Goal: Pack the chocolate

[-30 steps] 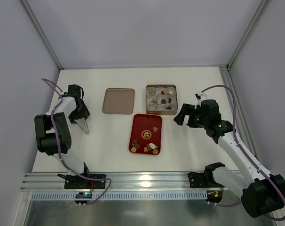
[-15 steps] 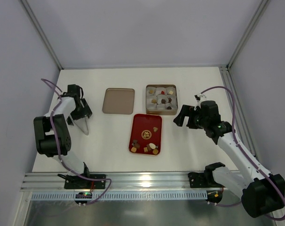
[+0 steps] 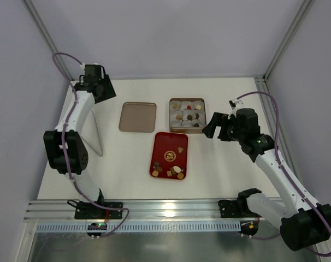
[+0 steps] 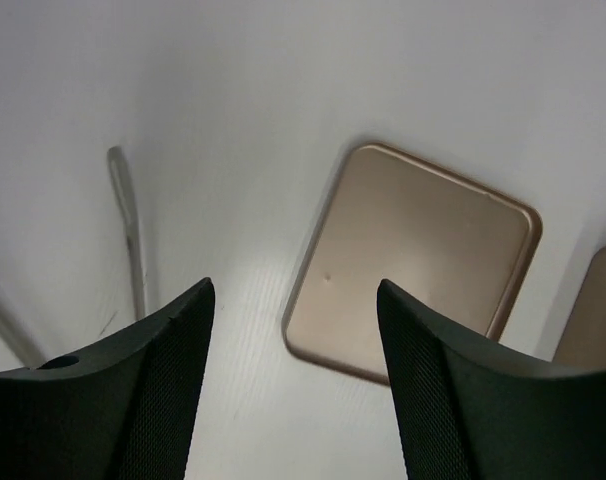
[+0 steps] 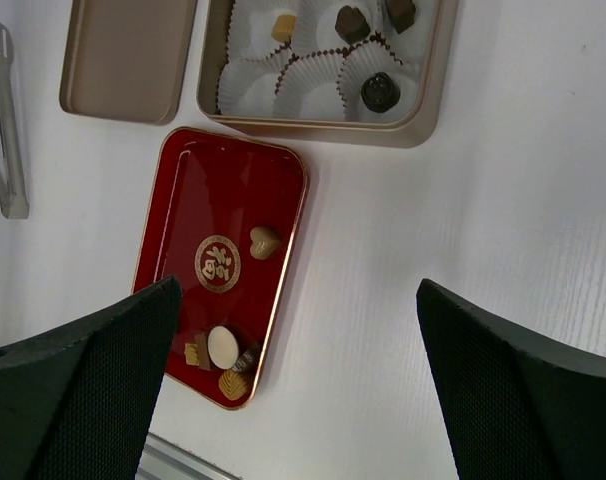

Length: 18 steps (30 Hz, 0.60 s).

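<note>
The left gripper and right gripper stood wide open, empty. Loose chocolate lay at the lower end of the red tray, centre frame. The right should drop squarely over one outlying piece, then carry it to an empty cup in the gold tin.

You have loose chocolate in the red tray, near end. The gold box sits just beyond, its lid to the left.

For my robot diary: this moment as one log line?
left gripper open; right gripper open; chocolate on red tray and in gold box
</note>
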Tool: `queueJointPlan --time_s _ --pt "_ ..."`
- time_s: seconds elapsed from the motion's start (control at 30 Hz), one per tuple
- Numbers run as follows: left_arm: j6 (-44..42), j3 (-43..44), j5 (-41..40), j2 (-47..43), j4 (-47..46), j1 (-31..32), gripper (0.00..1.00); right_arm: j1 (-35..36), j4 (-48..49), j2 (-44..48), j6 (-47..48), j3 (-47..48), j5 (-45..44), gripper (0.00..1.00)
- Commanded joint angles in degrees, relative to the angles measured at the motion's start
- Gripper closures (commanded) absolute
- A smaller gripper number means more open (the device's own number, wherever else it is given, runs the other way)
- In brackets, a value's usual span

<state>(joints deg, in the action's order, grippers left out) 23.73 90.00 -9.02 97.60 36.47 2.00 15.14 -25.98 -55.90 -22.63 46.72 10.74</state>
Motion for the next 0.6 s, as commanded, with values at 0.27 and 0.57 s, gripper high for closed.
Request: queueJointPlan --time_s 0.27,0.57 --pt "-5.7 10.0 13.0 21.0 -0.2 0.1 0.49 -0.2 2.0 -6.1 0.0 9.2 2.2 0.00" --pt "-7.8 9.5 16.5 25.5 -0.3 0.1 0.53 -0.3 5.0 -10.0 -0.8 9.6 3.8 0.00"
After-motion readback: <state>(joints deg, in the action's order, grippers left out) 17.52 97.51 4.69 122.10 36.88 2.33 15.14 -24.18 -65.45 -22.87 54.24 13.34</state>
